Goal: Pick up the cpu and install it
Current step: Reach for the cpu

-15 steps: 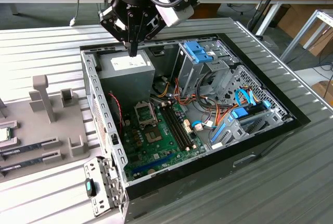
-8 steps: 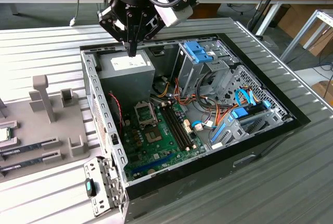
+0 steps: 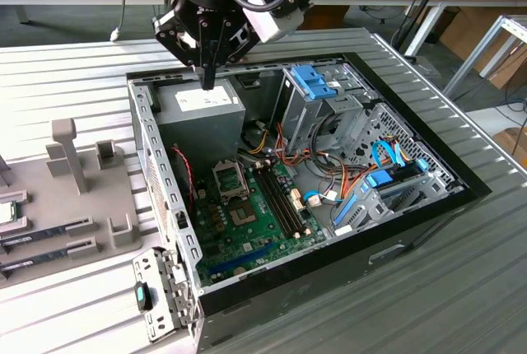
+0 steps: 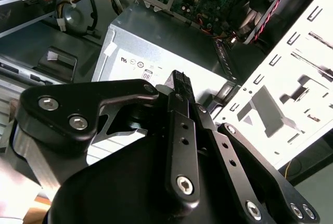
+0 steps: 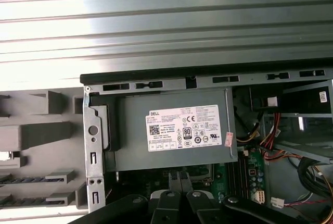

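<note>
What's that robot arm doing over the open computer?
The arm's gripper hangs just above the grey power-supply box inside the open computer case. It is shut and holds nothing. The cpu it is meant to install has not been picked up yet. It lies in the grey tray beside the case, at the exterior view's left.

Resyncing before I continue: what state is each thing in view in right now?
claw: shut, empty, over the power supply.
cpu: lying on the grey tray, not picked up.
cpu socket: no cpu seen in it.
power supply: mounted inside the computer case.
computer case: on its side, panel off, inside exposed.
</note>
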Available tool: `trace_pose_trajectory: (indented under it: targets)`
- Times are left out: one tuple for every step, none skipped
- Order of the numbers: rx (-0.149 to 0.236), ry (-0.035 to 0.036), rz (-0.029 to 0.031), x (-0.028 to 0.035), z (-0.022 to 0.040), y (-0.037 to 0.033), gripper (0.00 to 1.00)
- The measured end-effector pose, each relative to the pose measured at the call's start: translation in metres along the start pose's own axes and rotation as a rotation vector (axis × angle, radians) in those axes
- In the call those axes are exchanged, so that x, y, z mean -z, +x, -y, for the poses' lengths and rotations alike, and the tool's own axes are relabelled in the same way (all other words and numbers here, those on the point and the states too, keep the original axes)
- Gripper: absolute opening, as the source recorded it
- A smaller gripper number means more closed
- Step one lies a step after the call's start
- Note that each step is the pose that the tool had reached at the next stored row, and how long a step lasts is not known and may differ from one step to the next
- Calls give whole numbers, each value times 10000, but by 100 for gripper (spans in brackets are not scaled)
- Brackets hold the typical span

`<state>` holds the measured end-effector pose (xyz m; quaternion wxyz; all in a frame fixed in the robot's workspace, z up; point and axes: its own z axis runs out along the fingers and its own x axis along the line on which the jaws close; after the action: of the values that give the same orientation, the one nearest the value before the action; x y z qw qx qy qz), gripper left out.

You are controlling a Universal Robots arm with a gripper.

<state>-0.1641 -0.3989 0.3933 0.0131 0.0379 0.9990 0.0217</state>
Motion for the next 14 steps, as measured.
trace_pose_trajectory:
  targets:
    - [0,0,0,0,0,3,11]
    - [0,-1,0,0,0,5,11]
    - [0,-1,1,0,1,10,11]
    - [0,0,0,0,1,13,11]
    - [1,0,0,0,1,16,11]
    - [0,0,0,0,1,20,11]
    - [0,0,0,1,2,23,11]
    - [0,-1,1,0,2,25,11]
    - [0,-1,0,0,2,30,11]
    - [0,0,0,1,3,38,11]
    - [0,0,-1,1,3,42,11]
    - [0,0,0,1,4,49,11]
    - [0,-1,0,1,4,52,11]
    - [0,-1,0,1,4,54,11]
